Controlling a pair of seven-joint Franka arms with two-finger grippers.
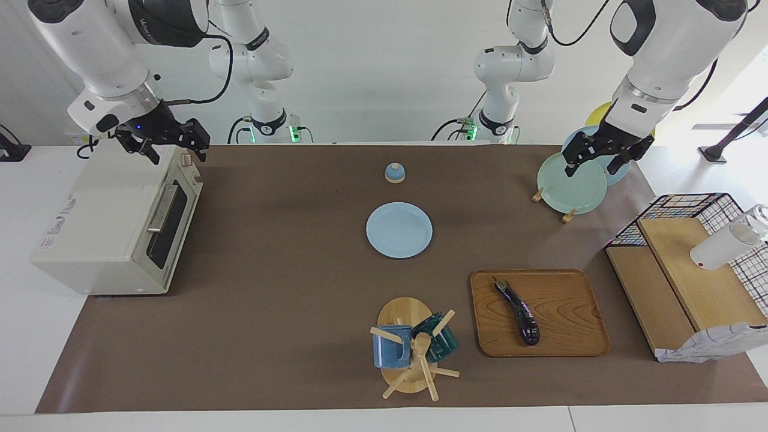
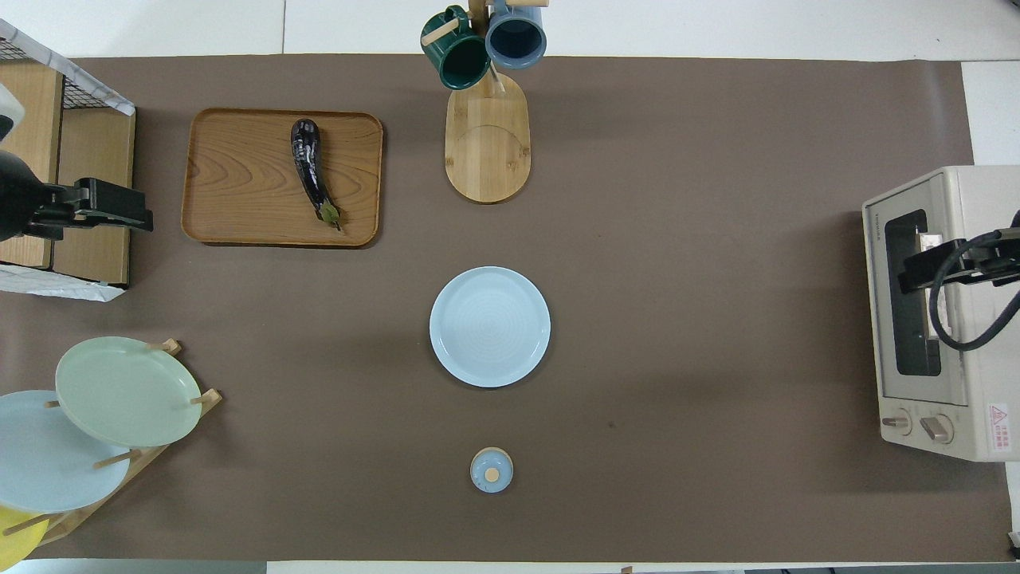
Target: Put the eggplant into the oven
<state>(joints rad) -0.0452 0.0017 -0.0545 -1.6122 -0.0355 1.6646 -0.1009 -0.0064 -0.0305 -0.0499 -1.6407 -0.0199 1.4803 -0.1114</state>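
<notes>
The dark purple eggplant lies slantwise on a wooden tray, its green stem end pointing toward the robots. The cream oven stands at the right arm's end of the table with its glass door closed. My right gripper hangs open just over the oven's top, at the edge above the door, holding nothing. My left gripper hangs open and empty high over the table at the left arm's end.
A light blue plate lies mid-table, with a small blue lid nearer to the robots. A mug tree with two mugs stands beside the tray. The plate rack and a wire-and-wood shelf holding a white bottle occupy the left arm's end.
</notes>
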